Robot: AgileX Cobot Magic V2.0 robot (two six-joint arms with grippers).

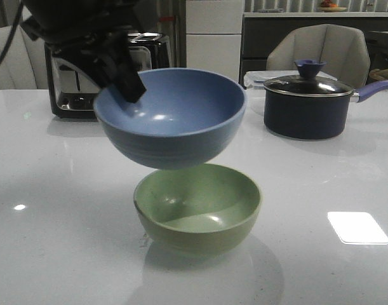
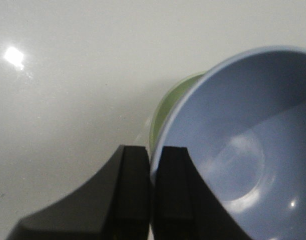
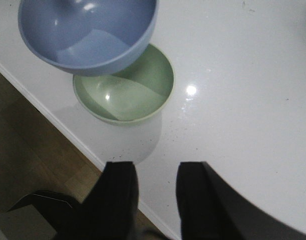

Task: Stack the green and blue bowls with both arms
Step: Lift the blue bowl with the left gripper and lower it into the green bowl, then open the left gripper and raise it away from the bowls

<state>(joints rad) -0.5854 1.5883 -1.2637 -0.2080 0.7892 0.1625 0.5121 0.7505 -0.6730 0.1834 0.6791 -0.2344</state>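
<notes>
While the round, deep, dusty blue bowl [image 1: 171, 117] hangs in the air, the round, deep, pale green bowl [image 1: 198, 206] sits open side up on the shiny white tabletop [image 1: 321, 190], right under it; the blue bowl is a little toward the robot's left of the green one, so I think it must slide a bit to the right and then go straight down; the two bowls look very near but I cannot tell if they touch; the left gripper [image 2: 151, 165] is pinched tight on the blue bowl's rim, one finger inside and one outside; the right gripper [image 3: 157, 192] is apart and holds nothing; it hangs over the tabletop edge, near both bowls but not touching them.
</notes>
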